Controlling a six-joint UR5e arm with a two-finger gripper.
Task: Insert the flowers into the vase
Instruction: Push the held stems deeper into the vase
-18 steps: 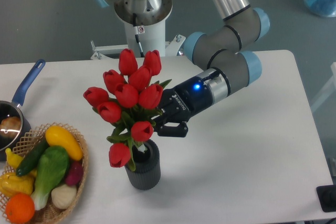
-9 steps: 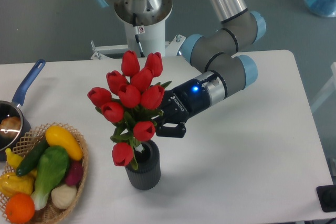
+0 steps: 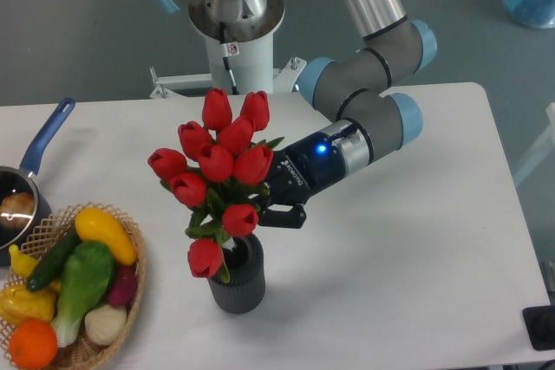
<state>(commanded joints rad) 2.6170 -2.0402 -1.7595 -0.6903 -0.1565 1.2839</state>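
Flowers (image 3: 221, 162): light, top-heavy, stems likely bendy; claw (image 3: 276, 205) is gripping bound stems, closed, while lowering them into vase (image 3: 237, 279).

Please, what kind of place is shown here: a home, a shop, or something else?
Probably a robotics lab staged as a kitchen: a robot arm mounted at a bare white table, with a basket of vegetables and a pot as props.
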